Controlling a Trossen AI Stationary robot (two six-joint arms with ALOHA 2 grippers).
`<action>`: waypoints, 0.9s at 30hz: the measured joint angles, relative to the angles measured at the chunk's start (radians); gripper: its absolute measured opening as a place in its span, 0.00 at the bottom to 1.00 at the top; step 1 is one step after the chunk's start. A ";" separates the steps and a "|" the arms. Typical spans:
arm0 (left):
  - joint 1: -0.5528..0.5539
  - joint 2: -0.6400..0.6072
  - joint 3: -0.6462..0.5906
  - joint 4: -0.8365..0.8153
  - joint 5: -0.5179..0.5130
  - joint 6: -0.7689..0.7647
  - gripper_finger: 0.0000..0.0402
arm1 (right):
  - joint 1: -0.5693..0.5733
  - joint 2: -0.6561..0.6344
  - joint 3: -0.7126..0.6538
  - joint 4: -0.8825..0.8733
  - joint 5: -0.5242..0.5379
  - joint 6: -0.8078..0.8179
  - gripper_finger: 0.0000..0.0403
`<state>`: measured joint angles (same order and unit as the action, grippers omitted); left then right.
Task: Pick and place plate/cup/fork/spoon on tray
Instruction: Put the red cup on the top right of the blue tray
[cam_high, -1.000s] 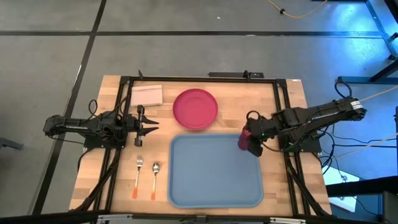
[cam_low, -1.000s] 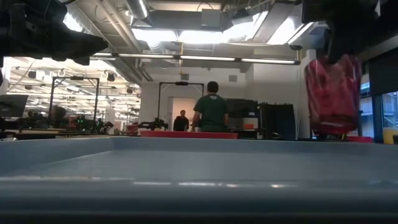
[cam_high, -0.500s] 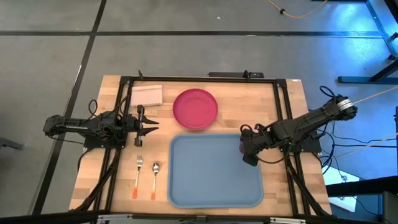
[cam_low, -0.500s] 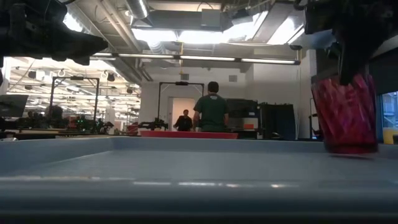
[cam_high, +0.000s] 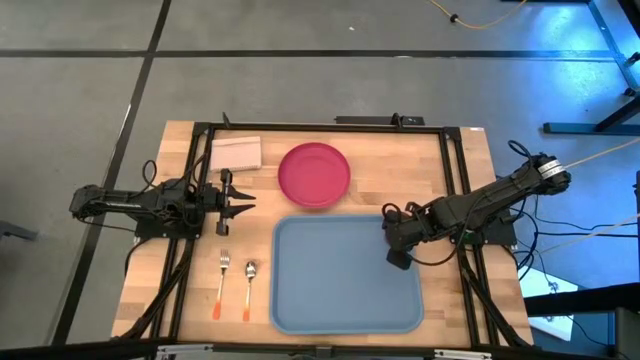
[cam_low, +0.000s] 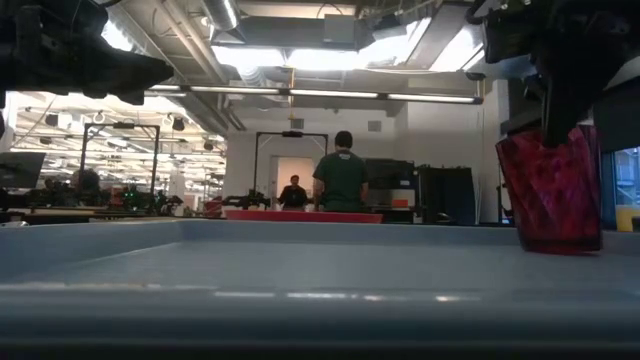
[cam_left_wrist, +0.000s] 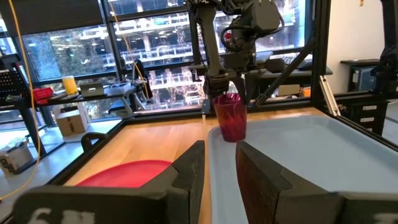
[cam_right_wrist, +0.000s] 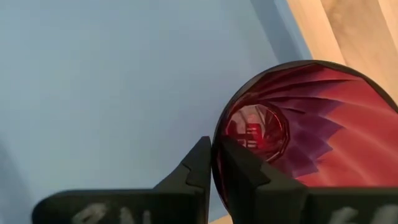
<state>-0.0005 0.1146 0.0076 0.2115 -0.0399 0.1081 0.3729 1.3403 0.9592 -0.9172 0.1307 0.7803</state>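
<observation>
The dark red cup (cam_right_wrist: 292, 130) stands upright on the light-blue tray (cam_high: 340, 290), close to its right rim; it also shows in the low view (cam_low: 555, 195) and in the left wrist view (cam_left_wrist: 232, 118). My right gripper (cam_right_wrist: 213, 158) is shut on its rim. The pink-red plate (cam_high: 314, 174) lies flat on the table beyond the tray. The fork (cam_high: 222, 285) and the spoon (cam_high: 249, 288) lie side by side left of the tray. My left gripper (cam_high: 245, 203) waits open above the table's left side. My right gripper pinches the cup's rim (cam_right_wrist: 215, 144) between its two fingers, one finger (cam_right_wrist: 242, 168) inside the cup and one (cam_right_wrist: 194, 168) outside. The fingers come from above, pointing down. The cup is upright, and its base (cam_low: 560, 245) seems to rest on the tray floor.
A white folded napkin (cam_high: 236, 153) lies at the table's far left. A black frame (cam_high: 320, 127) runs along the table's edges. A person (cam_low: 340, 175) stands in the room far behind the table.
My right gripper has gone down and a little toward the table's near edge with the cup. The cup hung tilted above the tray's right rim; now it is upright, low on the tray floor. The gripper has stayed shut on the rim.
</observation>
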 joint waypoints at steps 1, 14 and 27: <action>0.000 0.000 0.000 0.000 0.000 0.000 0.21 | 0.000 0.000 0.000 0.005 0.000 0.000 0.09; 0.000 0.000 0.000 0.000 0.000 0.000 0.21 | 0.000 0.000 0.000 0.011 -0.020 0.004 0.09; 0.000 0.000 0.000 0.000 0.000 0.000 0.21 | -0.001 0.000 0.000 0.011 -0.048 0.002 0.26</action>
<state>-0.0003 0.1146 0.0076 0.2115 -0.0399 0.1081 0.3721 1.3399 0.9588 -0.9058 0.0822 0.7820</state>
